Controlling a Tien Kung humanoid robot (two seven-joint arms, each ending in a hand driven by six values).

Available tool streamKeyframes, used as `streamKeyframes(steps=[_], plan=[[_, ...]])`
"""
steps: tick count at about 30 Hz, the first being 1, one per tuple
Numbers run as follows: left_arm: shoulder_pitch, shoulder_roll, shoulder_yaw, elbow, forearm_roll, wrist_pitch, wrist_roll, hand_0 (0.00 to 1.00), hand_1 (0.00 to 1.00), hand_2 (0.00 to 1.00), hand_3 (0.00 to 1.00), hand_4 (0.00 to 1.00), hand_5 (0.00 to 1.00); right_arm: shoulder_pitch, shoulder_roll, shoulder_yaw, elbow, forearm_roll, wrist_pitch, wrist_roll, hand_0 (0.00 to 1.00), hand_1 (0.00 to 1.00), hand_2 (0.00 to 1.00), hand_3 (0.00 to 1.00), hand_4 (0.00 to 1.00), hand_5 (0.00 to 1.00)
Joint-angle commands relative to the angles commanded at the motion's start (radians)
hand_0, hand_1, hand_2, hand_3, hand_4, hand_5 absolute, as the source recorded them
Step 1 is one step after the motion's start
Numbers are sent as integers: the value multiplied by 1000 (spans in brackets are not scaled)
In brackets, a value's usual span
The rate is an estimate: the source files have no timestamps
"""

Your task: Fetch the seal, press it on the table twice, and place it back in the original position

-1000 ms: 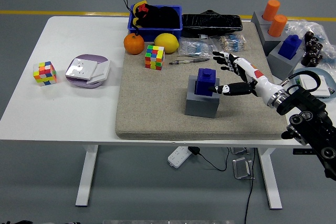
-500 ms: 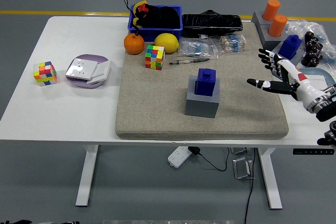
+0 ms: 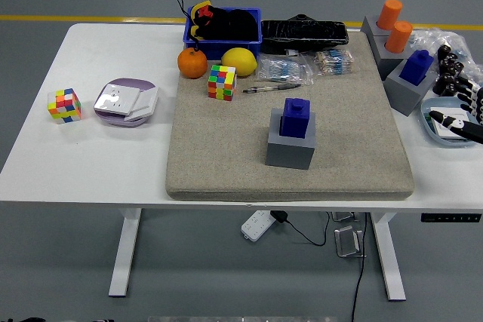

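The blue seal [image 3: 295, 118] stands upright on its grey base [image 3: 290, 149] near the middle of the beige mat [image 3: 226, 156], which covers the right half of the white counter [image 3: 90, 156]. Nothing touches the seal.

The right hand [image 3: 469, 115] shows only at the picture's 3 o'clock edge, well apart from the seal, over a pale dish [image 3: 441, 130]. Its black fingers [image 3: 457, 121] stand apart from one another, spread, and hold nothing. The left hand is out of sight.

From the seal, toward 11 o'clock, lie a pen [image 3: 272, 88], a colour cube [image 3: 222, 82], a lemon [image 3: 239, 61] and an orange [image 3: 192, 63], with a blue bin [image 3: 224, 33] of dark things beyond them. At 12 o'clock are clear packets [image 3: 285, 71] and a black pack [image 3: 303, 35]. Toward 2 o'clock a second blue seal [image 3: 416, 66] sits on a grey block [image 3: 406, 96], and two orange cylinders [image 3: 395, 26] stand on another block behind it. Far off at 9 o'clock, on the bare counter, are a second cube [image 3: 64, 105] and a purple plate [image 3: 124, 105] with white cards.
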Motion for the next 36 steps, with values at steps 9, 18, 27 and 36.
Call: streamKeyframes(steps=[9,18,27,36], plan=[[-1,-2,-6,1,2,0,0,820,817,791,835,817,432,-19,28,63,19,-5,2,-10,916,882,866,858,998,276],[1,-3,-6,1,2,2,1,820,817,790,834,817,431,-20,32,72,21,-4,4,-16,913,870,857,842,998,264],[-5,-3,-8,0,3,3,1,820,816,790,834,817,432,-14,35,76,23,-3,9,-23,906,860,850,838,998,267],[-6,-1,-5,-1,0,2,1,820,817,790,834,816,430,-14,36,78,20,-5,8,-24,904,858,847,838,998,248]])
